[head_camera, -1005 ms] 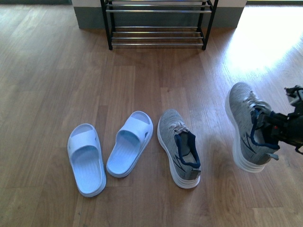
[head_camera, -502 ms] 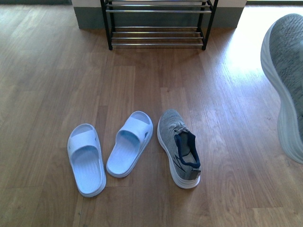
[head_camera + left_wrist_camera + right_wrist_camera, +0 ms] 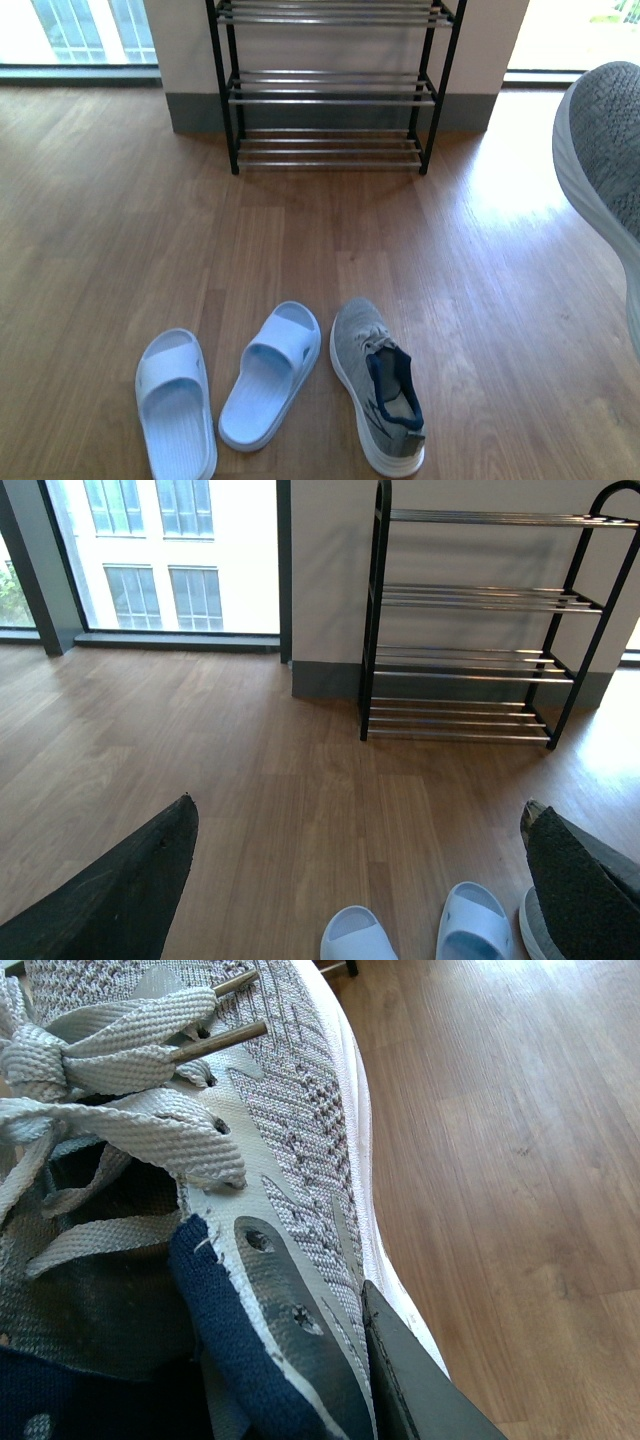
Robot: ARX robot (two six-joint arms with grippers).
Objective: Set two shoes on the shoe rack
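Clearly the right claw is clamped on the collar side of a grey knit sneaker, one dark finger pressed against the shoe's outer wall. In the front view that shoe hangs at the right edge above the wooden floor, well apart from the shoe rack. The left claw gapes wide with nothing between its fingers, while the other grey sneaker lies on the floor just beside the pale blue slides, near the camera and far from the rack.
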